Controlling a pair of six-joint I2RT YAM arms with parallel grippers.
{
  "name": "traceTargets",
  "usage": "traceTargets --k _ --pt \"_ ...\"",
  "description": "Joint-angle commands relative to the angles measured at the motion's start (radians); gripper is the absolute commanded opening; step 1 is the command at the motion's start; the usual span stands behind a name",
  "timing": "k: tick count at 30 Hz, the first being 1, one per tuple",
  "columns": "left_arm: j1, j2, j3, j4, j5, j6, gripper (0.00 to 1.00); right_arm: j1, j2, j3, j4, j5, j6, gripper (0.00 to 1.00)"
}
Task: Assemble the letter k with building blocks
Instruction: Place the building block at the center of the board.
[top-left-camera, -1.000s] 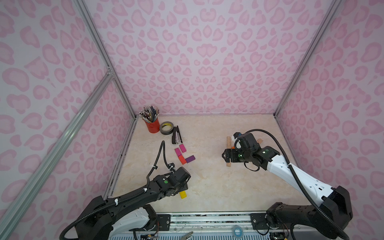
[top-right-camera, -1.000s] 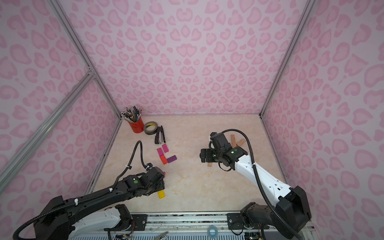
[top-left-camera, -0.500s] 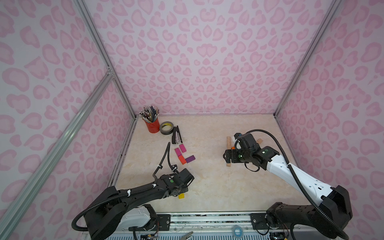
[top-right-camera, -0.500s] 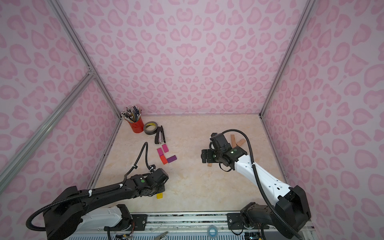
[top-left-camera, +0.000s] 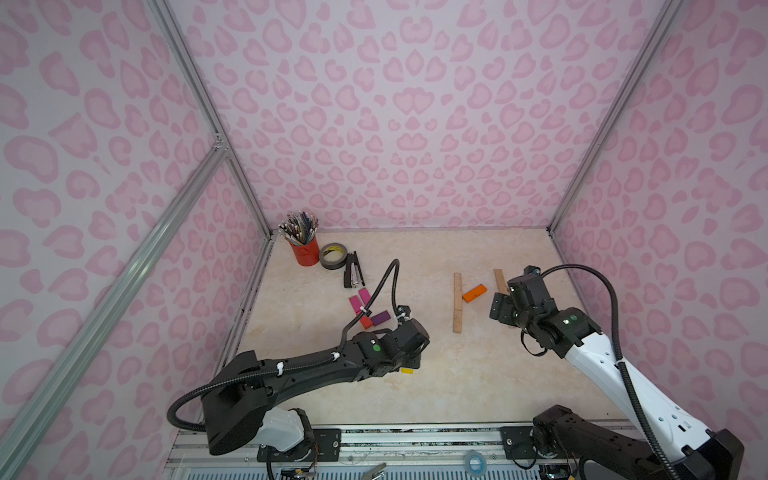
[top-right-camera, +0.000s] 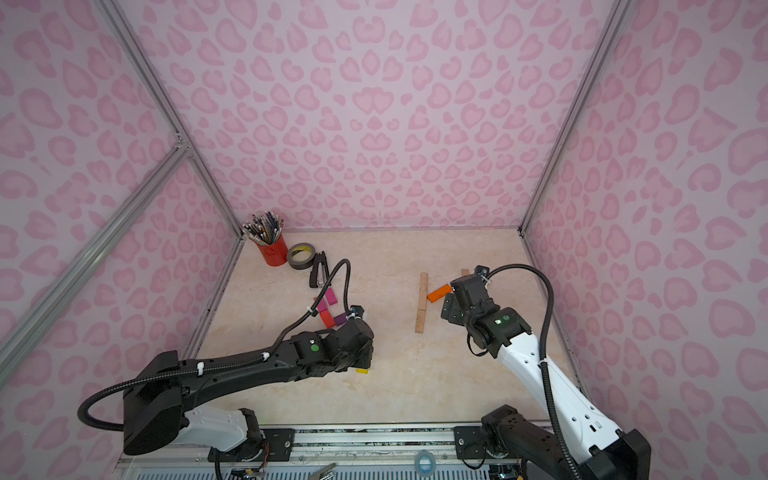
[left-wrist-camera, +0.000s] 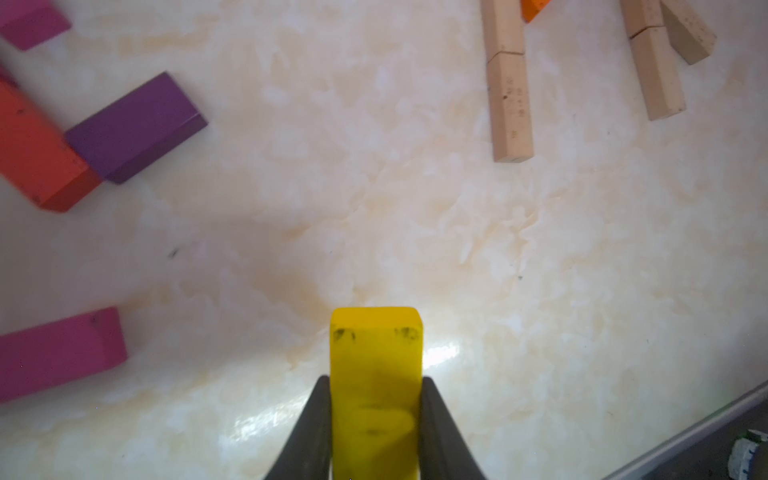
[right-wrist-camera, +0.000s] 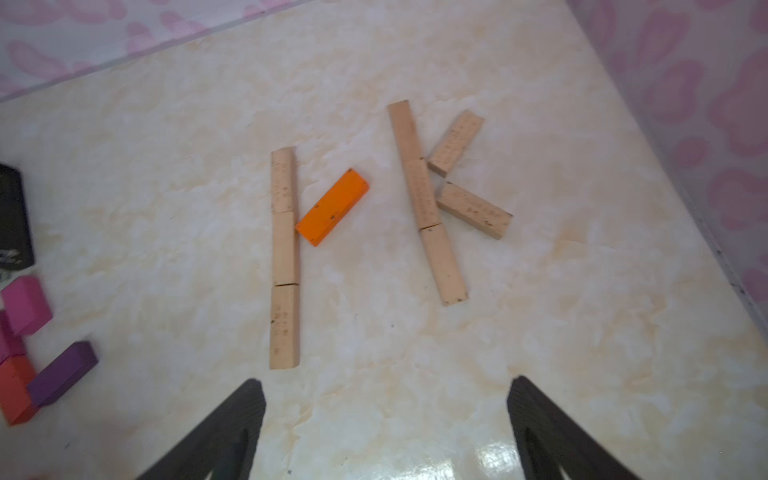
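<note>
A yellow block (left-wrist-camera: 376, 345) sits between the jaws of my left gripper (left-wrist-camera: 375, 379), which is shut on it low over the table; one end shows in both top views (top-left-camera: 407, 370) (top-right-camera: 362, 370). Three plain wood blocks form a straight column (top-left-camera: 457, 302) (right-wrist-camera: 284, 257), with an orange block (top-left-camera: 474, 293) (right-wrist-camera: 332, 207) slanting off its middle. To their right lies a wood K shape (right-wrist-camera: 419, 195). My right gripper (right-wrist-camera: 386, 384) hangs open and empty near it (top-left-camera: 500, 307). Purple (left-wrist-camera: 135, 126), red (left-wrist-camera: 37, 153) and pink (left-wrist-camera: 58, 353) blocks lie at the left.
A red pencil cup (top-left-camera: 305, 251), a tape roll (top-left-camera: 333, 255) and a black stapler (top-left-camera: 353, 270) stand in the back left corner. Pink patterned walls close in the table on three sides. The left arm's cable (top-left-camera: 390, 282) arches over the coloured blocks.
My left gripper has shut on the yellow block and carried it right, toward the table's middle. My right gripper, still open, has drawn back to the right, off the wood column.
</note>
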Motion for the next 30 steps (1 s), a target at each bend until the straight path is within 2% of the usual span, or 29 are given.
traceTargets --k 1,8,14,19,25,30 --pt "-0.029 0.12 0.129 0.055 -0.034 0.118 0.12 -0.071 -0.062 -0.032 -0.089 0.078 0.049 0.93" --pt "-0.077 0.405 0.487 0.035 -0.004 0.226 0.13 -0.184 -0.217 -0.069 -0.233 0.144 0.076 0.93" --pt "-0.092 0.61 0.721 -0.019 0.028 0.279 0.14 -0.21 -0.31 -0.069 -0.296 0.178 0.093 0.94" --pt "-0.101 0.762 0.904 -0.07 0.048 0.309 0.14 -0.218 -0.327 -0.05 -0.336 0.178 0.088 0.93" --pt "-0.101 0.924 1.08 -0.139 0.066 0.32 0.14 -0.218 -0.342 -0.047 -0.35 0.164 0.099 0.93" --pt "-0.102 0.984 1.142 -0.161 0.08 0.322 0.18 -0.218 -0.359 -0.048 -0.363 0.162 0.102 0.93"
